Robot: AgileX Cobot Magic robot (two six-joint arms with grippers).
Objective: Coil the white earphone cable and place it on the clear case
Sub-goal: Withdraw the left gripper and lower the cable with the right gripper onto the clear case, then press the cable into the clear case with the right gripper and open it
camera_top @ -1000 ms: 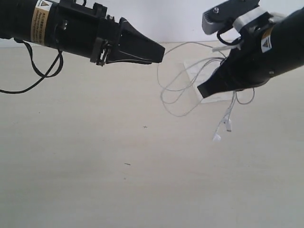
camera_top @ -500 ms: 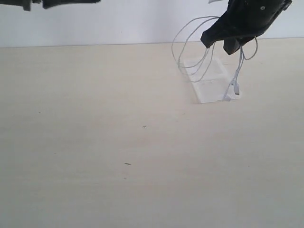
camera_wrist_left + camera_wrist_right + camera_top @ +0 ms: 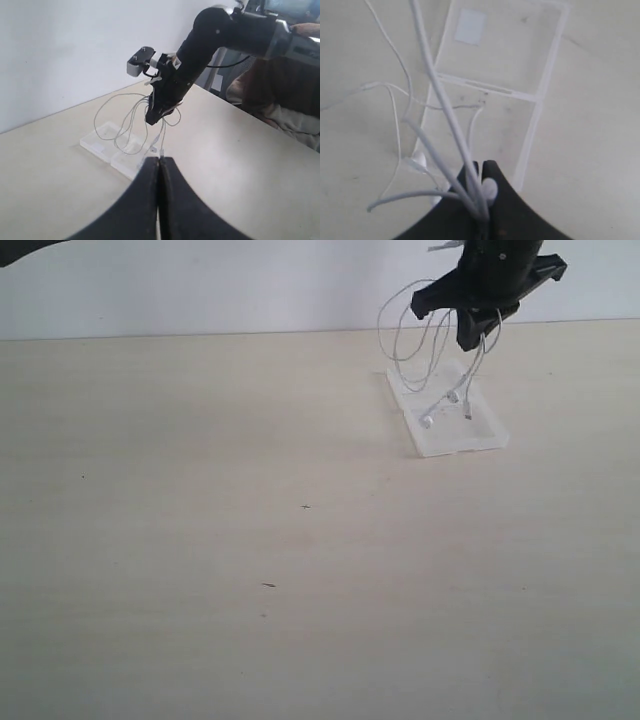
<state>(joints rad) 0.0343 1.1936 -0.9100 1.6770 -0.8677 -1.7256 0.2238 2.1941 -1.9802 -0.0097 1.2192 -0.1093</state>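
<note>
Ext: R claw (image 3: 470, 338) pinches cable (image 3: 398, 332); loops and buds hang over case (image 3: 492, 438) straight below, long axis slanting.
L wrist: L claw (image 3: 159, 167) shut, empty, well apart.
R wrist: case (image 3: 536, 127) beneath; R nearer.

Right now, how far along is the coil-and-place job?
Done: the white earphone cable is gathered into loose loops, pinched in the shut right gripper. In hand: it hangs over the clear case, earbuds dangling low. Remaining: lower and release it onto the case. The left gripper is shut, empty.
</note>
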